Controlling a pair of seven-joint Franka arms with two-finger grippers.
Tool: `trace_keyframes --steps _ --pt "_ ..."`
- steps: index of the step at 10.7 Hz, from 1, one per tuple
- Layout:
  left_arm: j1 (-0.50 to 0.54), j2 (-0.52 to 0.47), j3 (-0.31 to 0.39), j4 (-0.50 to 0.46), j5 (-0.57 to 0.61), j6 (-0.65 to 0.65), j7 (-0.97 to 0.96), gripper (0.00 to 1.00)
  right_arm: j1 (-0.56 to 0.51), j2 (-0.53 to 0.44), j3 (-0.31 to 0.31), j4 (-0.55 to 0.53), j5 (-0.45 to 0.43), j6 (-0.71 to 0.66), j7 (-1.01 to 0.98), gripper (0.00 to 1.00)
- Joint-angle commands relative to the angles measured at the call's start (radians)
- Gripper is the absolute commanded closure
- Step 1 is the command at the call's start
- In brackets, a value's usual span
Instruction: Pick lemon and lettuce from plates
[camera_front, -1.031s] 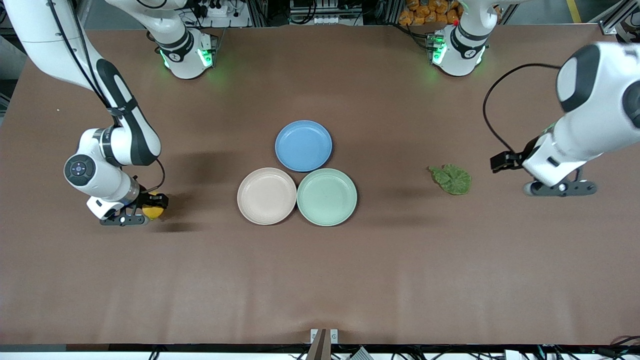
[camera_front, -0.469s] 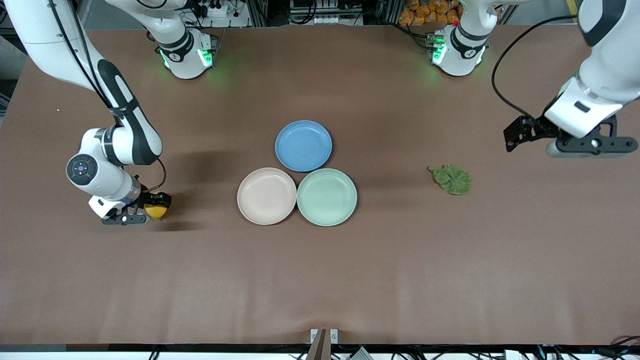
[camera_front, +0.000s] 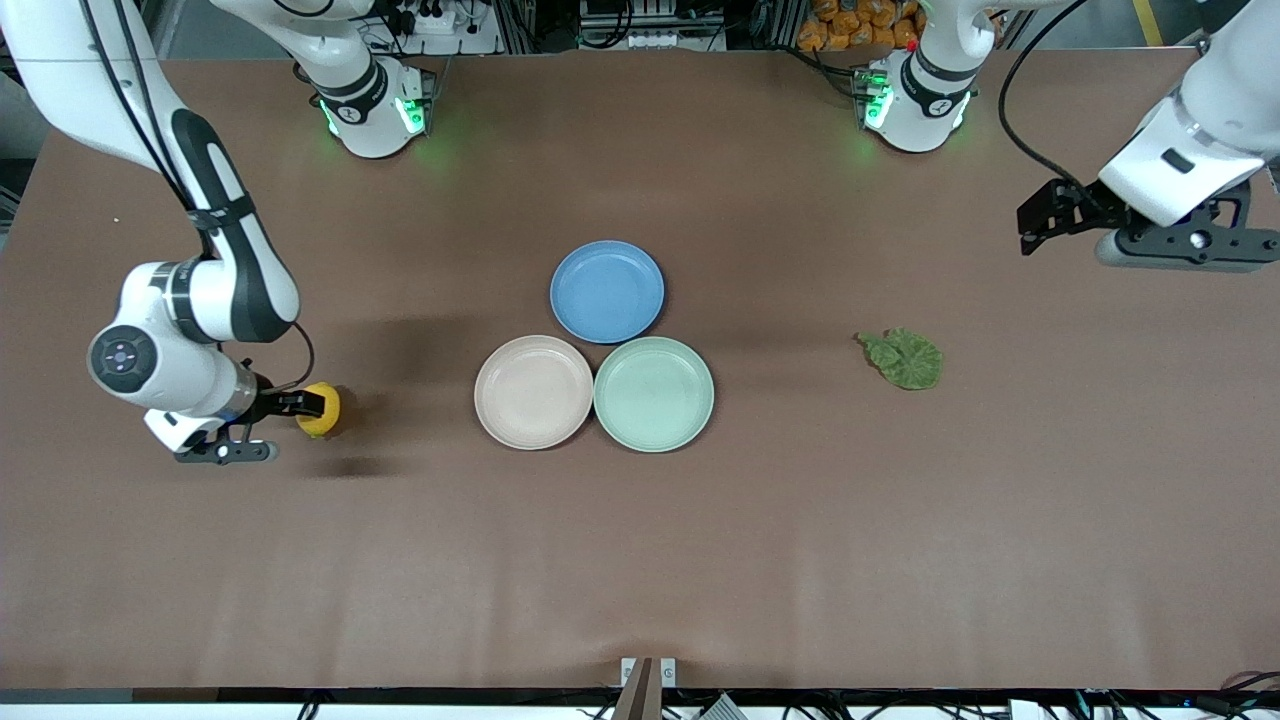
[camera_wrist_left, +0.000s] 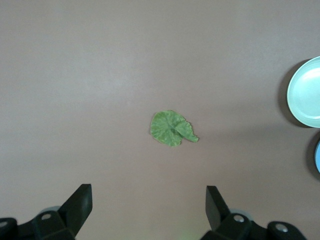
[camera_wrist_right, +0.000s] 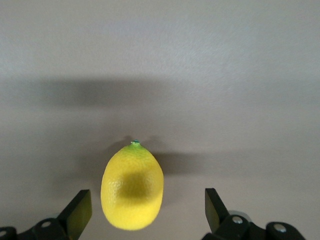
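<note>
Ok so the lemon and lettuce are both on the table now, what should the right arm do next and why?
Probably lift the right gripper straight up and pull it back. Its fingers stand open on either side of the lemon, which lies on the table apart from the pink plate. The lettuce lies off the green plate, and the left gripper is open above it.

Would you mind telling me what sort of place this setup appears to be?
Probably a robotics lab: two robot arms are mounted on a brown table, with equipment racks along its edge by the bases, and only test props, a lemon, lettuce and plates.
</note>
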Motion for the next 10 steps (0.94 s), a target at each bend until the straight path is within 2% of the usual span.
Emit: trace_keyframes --steps 1,6,10 --pt "-0.002 0.02 0.006 0.065 -0.025 -0.043 0.028 0.0 -0.016 -0.013 0.016 0.154 -0.006 -0.196 -0.007 0.0" --pt "0.024 0.013 0.018 0.08 -0.065 -0.043 0.015 0.0 -0.012 -0.033 0.025 0.366 -0.003 -0.504 -0.007 0.0" --pt "0.021 0.014 0.009 0.082 -0.051 -0.042 0.009 0.0 -0.021 -0.177 0.016 0.362 0.069 -0.606 -0.01 0.0"
